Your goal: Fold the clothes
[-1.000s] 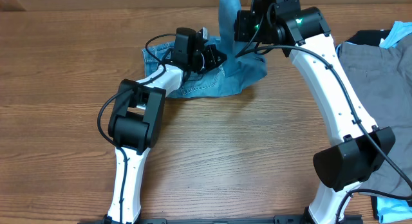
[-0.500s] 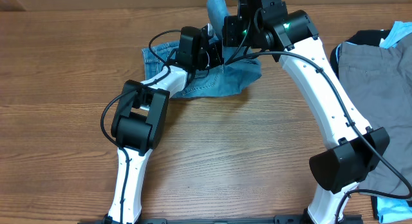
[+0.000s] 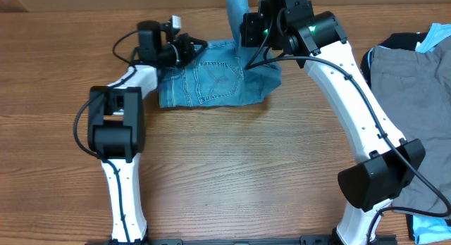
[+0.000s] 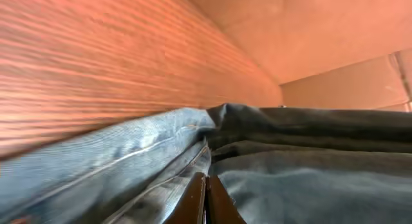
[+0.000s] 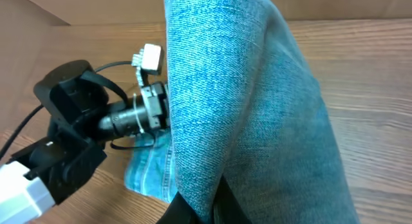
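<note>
Only the right arm grips the jeans [image 3: 211, 79] at the table's [image 3: 232, 167] far side, pockets up.

The left gripper [image 4: 206, 199] is shut and empty, moving left above the jeans. The right gripper [image 5: 205, 208] is closed on the jeans' far-right part, holding a length of denim up off the rest. Most of the jeans lie flat between the two arms. Well to the right of the jeans lie grey trousers [image 3: 416, 83], with a black garment [image 3: 394, 41] and a pale-blue one [image 3: 438, 37] at their far edge.
</note>
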